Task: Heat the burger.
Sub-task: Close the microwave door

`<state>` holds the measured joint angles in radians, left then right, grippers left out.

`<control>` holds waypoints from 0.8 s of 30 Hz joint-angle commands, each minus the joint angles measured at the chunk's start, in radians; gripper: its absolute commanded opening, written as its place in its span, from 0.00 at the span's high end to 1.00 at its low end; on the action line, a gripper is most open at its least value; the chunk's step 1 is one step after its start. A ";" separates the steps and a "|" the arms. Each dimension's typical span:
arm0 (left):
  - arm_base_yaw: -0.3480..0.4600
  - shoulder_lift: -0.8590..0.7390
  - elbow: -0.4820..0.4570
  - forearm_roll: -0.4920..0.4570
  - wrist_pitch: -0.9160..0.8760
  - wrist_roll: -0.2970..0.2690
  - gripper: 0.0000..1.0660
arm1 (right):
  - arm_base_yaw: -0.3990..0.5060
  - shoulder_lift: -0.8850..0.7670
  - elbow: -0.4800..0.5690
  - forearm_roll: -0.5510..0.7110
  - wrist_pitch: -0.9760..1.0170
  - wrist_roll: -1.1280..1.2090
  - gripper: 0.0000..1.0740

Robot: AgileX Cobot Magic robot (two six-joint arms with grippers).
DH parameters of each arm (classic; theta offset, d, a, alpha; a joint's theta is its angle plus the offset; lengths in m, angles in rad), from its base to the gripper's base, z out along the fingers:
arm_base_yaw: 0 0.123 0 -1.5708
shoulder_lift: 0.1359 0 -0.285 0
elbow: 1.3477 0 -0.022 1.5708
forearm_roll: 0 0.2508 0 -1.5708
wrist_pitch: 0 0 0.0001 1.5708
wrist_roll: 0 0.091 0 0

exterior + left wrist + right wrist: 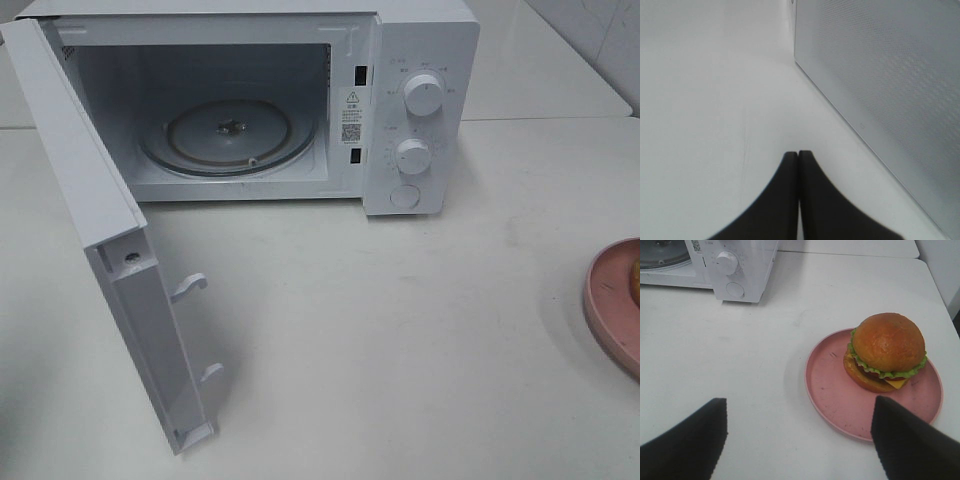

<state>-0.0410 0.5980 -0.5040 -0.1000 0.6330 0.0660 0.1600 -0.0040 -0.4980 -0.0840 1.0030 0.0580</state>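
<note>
Sitting on a round pink plate (840, 400), the burger (886, 351) shows a glossy brown bun, frilly green lettuce and a corner of yellow cheese; it rests toward one side of the plate, not at its middle. In the high view only a sliver of it shows at the right edge, on the plate (605, 300) that lies on the white worktop (400, 350), well apart from the microwave.

The right end effector (799, 432) hangs above the worktop with its two dark fingers (690, 440) spread wide and nothing between them; one finger overlaps the plate's rim in the wrist view, the other lies over bare worktop.

The microwave (420, 110) stands at the far side of the worktop, two knobs and a round button on its right panel. Its door (110, 260) is swung fully open toward the near left, and the glass turntable (228, 135) inside is bare.

The left end effector (798, 155) is closed, fingers pressed together on nothing, just beside a white speckled panel (890, 90).
</note>
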 commanded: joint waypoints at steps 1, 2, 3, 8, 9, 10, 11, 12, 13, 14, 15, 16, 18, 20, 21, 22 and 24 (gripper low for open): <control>0.000 0.042 0.033 -0.014 -0.132 0.037 1.00 | -0.008 -0.027 0.002 0.001 -0.005 -0.002 0.29; -0.001 0.068 0.068 -0.028 -0.236 0.061 1.00 | -0.008 -0.027 0.002 0.001 -0.005 -0.002 0.29; -0.001 0.078 0.084 -0.034 -0.283 0.071 1.00 | -0.008 -0.027 0.002 0.001 -0.005 -0.002 0.29; -0.001 0.145 0.178 -0.047 -0.591 0.104 1.00 | -0.008 -0.027 0.002 0.001 -0.005 -0.002 0.29; -0.001 0.145 0.178 -0.047 -0.591 0.104 1.00 | -0.008 -0.027 0.002 0.001 -0.005 -0.002 0.29; -0.001 0.178 0.207 -0.046 -0.683 0.104 1.00 | -0.008 -0.027 0.002 0.001 -0.005 -0.002 0.29; -0.001 0.195 0.218 -0.046 -0.720 0.102 1.00 | -0.008 -0.027 0.002 0.001 -0.005 -0.002 0.29; -0.001 0.195 0.218 -0.046 -0.720 0.102 1.00 | -0.008 -0.027 0.002 0.001 -0.005 -0.002 0.29; -0.001 0.239 0.244 -0.046 -0.808 0.097 1.00 | -0.008 -0.027 0.002 0.001 -0.005 -0.002 0.29; -0.001 0.239 0.244 -0.046 -0.808 0.097 1.00 | -0.008 -0.027 0.002 0.001 -0.005 -0.002 0.29; -0.001 0.291 0.263 -0.046 -0.893 0.097 1.00 | -0.008 -0.027 0.002 0.001 -0.005 -0.002 0.29; -0.001 0.343 0.274 -0.043 -0.968 0.095 1.00 | -0.008 -0.027 0.002 0.001 -0.005 -0.002 0.29; -0.001 0.366 0.278 -0.041 -1.003 0.094 1.00 | -0.008 -0.027 0.002 0.001 -0.005 -0.002 0.29; -0.001 0.424 0.281 -0.030 -1.081 0.087 1.00 | -0.008 -0.027 0.002 0.001 -0.005 -0.002 0.29; -0.001 0.479 0.281 -0.001 -1.149 0.055 1.00 | -0.008 -0.027 0.002 0.001 -0.005 -0.002 0.29; -0.001 0.479 0.281 -0.001 -1.149 0.055 1.00 | -0.008 -0.027 0.002 0.001 -0.005 -0.002 0.29; -0.001 0.554 0.281 0.068 -1.223 0.009 1.00 | -0.008 -0.027 0.002 0.000 -0.005 -0.002 0.29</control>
<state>-0.0410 1.0950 -0.2240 -0.0880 -0.4940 0.1210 0.1600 -0.0040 -0.4980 -0.0840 1.0030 0.0580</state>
